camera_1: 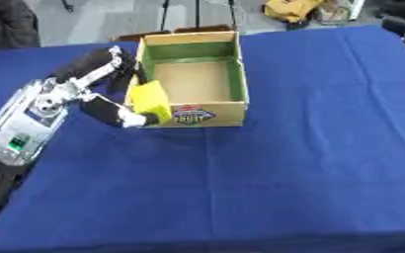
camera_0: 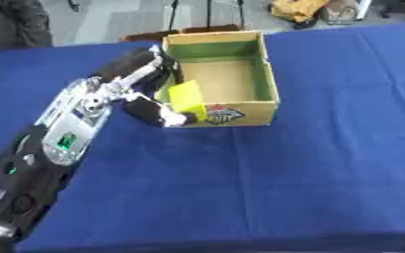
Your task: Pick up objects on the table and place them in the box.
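A: Entry. Yellow object, chunky and cube-shaped, sits at the near-left corner of the cardboard box, its lower part overlapping the front wall, upper part above the rim.

B: Held?

A: Left hand has its thumb and fingers curled round it; thumb tip lies outside the front wall, fingers at the left wall. Right hand: only a dark sliver at the right edge of the right eye view, cannot tell its state.

B: Risk?

A: Judgement: if released here, the object could catch on the rim and tip outward onto the blue table, since part of it hangs over the wall. The hand could also nudge the box.

B: Orientation?

A: Block roughly upright, leaning slightly left at the top; one face toward the camera. Box floor looks bare, 1 item pending
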Robot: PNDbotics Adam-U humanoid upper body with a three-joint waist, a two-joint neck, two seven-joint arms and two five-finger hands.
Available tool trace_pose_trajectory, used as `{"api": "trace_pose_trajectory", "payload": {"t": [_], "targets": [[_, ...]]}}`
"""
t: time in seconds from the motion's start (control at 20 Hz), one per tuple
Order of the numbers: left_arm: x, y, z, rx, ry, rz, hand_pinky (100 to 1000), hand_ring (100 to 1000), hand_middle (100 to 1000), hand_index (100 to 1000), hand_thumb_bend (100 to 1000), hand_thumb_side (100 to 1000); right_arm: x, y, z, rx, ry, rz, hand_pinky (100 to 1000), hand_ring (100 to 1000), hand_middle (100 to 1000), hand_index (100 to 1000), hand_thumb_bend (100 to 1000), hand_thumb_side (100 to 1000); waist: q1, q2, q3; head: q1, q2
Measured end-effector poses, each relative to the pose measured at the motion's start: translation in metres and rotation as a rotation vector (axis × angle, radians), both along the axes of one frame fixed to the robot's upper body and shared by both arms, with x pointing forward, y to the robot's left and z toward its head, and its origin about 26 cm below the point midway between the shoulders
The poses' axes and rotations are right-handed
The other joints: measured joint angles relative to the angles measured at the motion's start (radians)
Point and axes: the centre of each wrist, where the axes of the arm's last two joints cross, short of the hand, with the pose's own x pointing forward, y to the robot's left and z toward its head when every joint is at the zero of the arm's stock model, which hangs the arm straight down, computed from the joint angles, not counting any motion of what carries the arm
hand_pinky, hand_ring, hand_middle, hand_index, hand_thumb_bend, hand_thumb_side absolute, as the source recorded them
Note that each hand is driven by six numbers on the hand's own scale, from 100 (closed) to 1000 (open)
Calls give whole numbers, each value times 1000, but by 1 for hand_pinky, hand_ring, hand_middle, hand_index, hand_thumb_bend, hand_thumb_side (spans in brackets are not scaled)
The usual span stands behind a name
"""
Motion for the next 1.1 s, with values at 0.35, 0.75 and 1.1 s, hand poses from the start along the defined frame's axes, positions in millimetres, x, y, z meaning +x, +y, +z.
{"api": "trace_pose_trajectory", "payload": {"t": [0.35, 0.75, 1.1], "targets": [[28, 5, 5, 43, -29, 104, 270, 216, 225, 364, 421, 340, 1, 2, 2, -2, -4, 11, 806, 790, 803, 923, 100, 1000, -1, 6, -21, 13, -5], [60, 8, -10, 91, -47, 227, 280, 225, 236, 373, 431, 332, 3, 10, 4, -13, -2, 53, 807, 791, 803, 923, 100, 1000, 5, 22, -64, 37, -16], [75, 10, -36, 104, -48, 289, 326, 270, 301, 434, 433, 355, 4, 15, 7, -26, -4, 77, 807, 791, 803, 923, 100, 1000, 15, 34, -84, 56, -22]]}}
